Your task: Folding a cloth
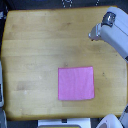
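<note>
Cloth (pixel 76 83): pink-magenta, roughly square, lying flat and unfolded on wooden tabletop (pixel 35 45), toward near edge, slightly to exterior view's right of centre. Arm enters from upper right of exterior view; gripper (pixel 94 34) well apart from cloth, holds nothing (jaw state blurred, cannot tell open or closed). Fold not yet begun, by look of it. Judged best approach: descend on one corner or edge, pinch top layer only, lift low, carry across to opposite edge, align edges before release. Risk: thin fabric dragging, bunching.
</note>
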`<state>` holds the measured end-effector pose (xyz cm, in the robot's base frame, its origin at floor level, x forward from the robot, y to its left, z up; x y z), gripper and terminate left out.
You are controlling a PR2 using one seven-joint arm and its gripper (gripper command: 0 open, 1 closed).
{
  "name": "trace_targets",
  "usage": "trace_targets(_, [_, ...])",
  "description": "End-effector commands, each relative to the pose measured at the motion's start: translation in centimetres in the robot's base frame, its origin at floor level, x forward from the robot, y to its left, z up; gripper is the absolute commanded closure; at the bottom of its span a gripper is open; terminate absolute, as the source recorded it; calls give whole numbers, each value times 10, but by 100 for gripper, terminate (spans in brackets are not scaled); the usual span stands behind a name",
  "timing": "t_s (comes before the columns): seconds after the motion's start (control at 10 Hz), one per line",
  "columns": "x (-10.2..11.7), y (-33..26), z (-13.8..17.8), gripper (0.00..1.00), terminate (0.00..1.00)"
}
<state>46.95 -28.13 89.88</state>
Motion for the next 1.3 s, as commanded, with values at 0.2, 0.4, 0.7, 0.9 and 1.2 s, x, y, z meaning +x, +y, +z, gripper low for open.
trace_targets(0.2, [0, 1, -2, 0, 0])
trace_targets(0.4, [-4, -1, -5, 0, 0])
trace_targets(0.7, [-33, -11, -13, 0, 0])
trace_targets(0.9, [-43, -9, -18, 0, 0])
trace_targets(1.2, [-71, -13, -22, 0, 0])
